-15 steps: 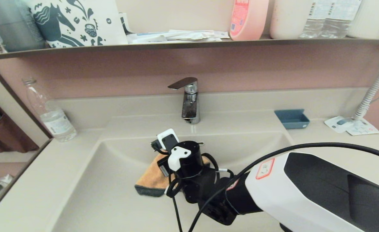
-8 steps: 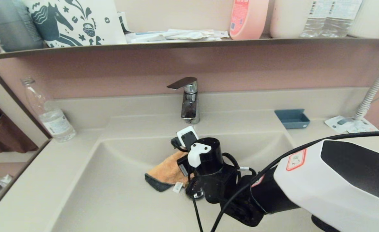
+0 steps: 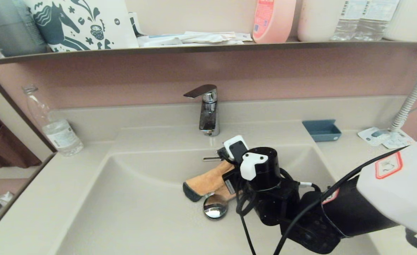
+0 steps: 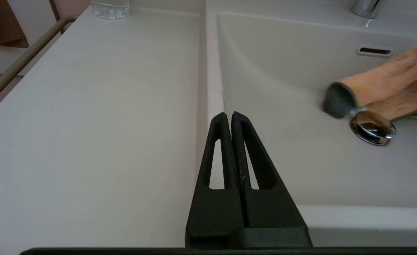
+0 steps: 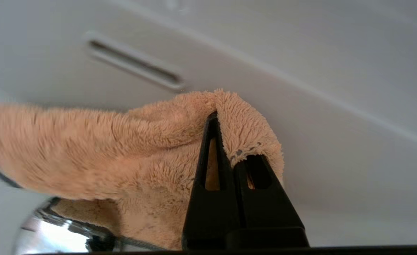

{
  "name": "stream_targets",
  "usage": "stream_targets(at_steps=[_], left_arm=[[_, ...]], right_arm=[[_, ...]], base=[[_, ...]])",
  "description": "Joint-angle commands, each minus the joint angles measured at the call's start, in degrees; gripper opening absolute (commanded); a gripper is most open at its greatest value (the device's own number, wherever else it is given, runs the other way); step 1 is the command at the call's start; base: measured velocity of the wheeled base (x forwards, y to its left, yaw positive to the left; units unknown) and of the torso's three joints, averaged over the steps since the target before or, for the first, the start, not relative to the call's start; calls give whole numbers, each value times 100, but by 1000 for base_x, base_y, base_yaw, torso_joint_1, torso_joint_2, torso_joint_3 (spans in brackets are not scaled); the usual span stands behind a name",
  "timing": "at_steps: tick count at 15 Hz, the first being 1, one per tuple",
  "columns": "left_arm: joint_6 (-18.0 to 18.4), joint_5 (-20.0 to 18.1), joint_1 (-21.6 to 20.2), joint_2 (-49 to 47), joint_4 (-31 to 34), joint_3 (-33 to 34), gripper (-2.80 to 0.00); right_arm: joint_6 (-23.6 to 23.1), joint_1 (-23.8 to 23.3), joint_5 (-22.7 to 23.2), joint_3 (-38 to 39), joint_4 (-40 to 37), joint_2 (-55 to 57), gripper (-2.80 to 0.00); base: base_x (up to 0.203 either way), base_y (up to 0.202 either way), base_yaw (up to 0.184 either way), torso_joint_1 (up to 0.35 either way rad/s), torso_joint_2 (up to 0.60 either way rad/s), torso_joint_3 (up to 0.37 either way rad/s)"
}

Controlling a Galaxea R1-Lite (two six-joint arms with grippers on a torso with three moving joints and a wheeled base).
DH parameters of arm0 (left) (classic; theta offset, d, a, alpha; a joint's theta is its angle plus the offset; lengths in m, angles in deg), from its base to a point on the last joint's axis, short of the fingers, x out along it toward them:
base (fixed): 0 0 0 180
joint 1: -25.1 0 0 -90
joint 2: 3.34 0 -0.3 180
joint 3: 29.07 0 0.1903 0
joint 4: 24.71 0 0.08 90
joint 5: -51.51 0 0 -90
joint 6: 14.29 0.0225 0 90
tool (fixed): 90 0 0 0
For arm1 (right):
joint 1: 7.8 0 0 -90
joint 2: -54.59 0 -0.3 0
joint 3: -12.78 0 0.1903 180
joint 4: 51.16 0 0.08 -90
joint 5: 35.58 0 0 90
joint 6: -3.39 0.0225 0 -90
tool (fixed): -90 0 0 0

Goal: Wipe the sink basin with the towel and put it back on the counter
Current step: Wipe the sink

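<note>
Down inside the sink basin (image 3: 123, 209), the right hand (image 5: 226, 141) is gripping the towel (image 3: 208, 179) tightly beside the drain plug (image 3: 215, 210), left hand (image 4: 229, 120) closed, empty.

The robot's right arm, white-shelled with a black wrist, reaches forward and down from the right, its black two-fingered right gripper (image 5: 217, 120) clamped tight with fluffy cloth pinched between the tips. The black left gripper (image 4: 228, 115) hangs low on the left, its fingers pressed together, holding nothing.
</note>
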Motion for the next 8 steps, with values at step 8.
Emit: stream_targets(at_steps=[8], left_arm=[[-9, 3, 0, -7, -4, 7, -280]], right_arm=[[-4, -972, 13, 969, 36, -888, -280]], base=[[0, 0, 0, 0, 0, 0]])
